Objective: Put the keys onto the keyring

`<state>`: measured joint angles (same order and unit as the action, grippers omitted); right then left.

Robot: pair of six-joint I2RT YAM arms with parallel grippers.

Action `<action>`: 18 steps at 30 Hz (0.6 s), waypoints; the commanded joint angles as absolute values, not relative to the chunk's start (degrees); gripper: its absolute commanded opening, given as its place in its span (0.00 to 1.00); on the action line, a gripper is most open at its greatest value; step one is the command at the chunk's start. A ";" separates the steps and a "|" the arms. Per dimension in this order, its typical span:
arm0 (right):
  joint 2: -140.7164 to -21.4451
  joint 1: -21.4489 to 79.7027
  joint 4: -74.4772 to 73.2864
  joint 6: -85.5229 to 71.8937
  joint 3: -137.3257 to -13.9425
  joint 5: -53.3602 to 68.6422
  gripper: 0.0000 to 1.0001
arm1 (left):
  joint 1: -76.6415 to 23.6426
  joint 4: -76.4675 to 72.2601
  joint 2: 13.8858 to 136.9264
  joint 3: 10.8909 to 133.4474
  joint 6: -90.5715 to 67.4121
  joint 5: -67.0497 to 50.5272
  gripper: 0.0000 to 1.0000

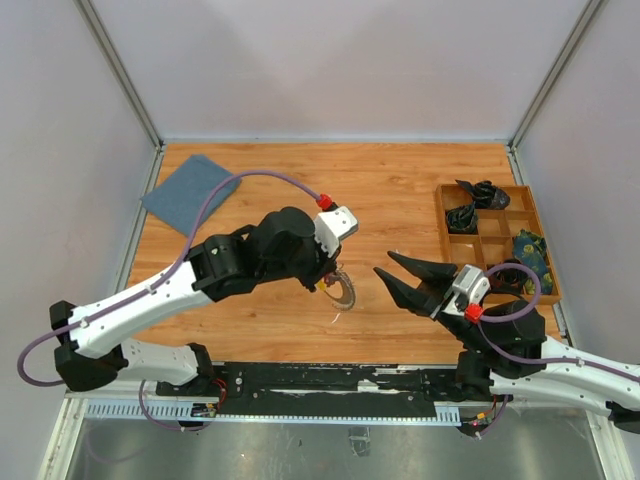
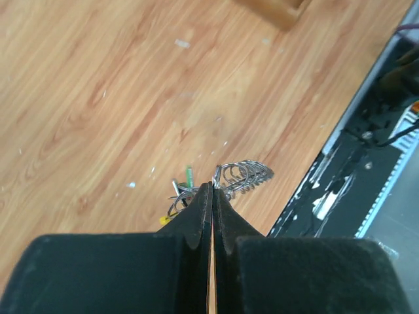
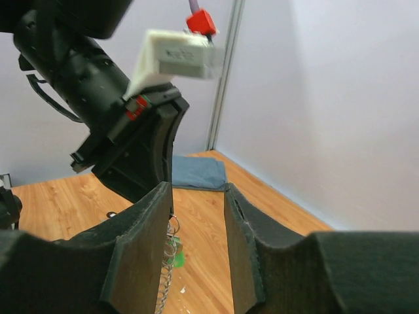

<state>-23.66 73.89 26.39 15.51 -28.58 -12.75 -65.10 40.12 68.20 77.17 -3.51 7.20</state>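
Observation:
The keyring (image 1: 343, 291), a wire ring fringed with small silver wire loops, hangs at my left gripper (image 1: 326, 281), well above the table. In the left wrist view the left gripper (image 2: 213, 186) is shut, its tips pinching the ring wire. The silver wire loops, a green tag (image 2: 189, 175) and a yellow tag (image 2: 163, 220) fan out beyond them. My right gripper (image 1: 384, 264) is open and empty, just right of the ring. In the right wrist view the ring (image 3: 167, 256) and green tag (image 3: 176, 258) show beside its left finger (image 3: 141, 242). No loose coloured keys are clearly visible.
A wooden compartment tray (image 1: 443, 222) stands at the right, holding black bundles and a green-blue item (image 1: 530, 250). A blue cloth (image 1: 188, 191) lies at the back left. A small pale speck (image 1: 335, 317) lies under the ring. Grey walls enclose the table.

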 commanded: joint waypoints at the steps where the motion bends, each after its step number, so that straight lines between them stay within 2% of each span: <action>1: -22.69 74.36 24.44 16.59 -30.93 -16.97 0.39 | -59.26 47.25 72.00 79.89 -5.46 3.24 0.01; 5: -22.66 74.41 23.26 16.15 -30.97 -17.41 0.40 | -53.45 51.34 76.66 79.61 -5.98 -3.25 0.01; 12: -21.68 74.40 22.88 15.66 -30.25 -17.76 0.40 | -52.56 59.40 84.62 84.12 -5.25 -3.85 0.00; 18: -20.17 74.43 21.63 15.37 -29.73 -18.49 0.40 | -52.54 63.64 87.35 86.93 -4.57 7.63 0.01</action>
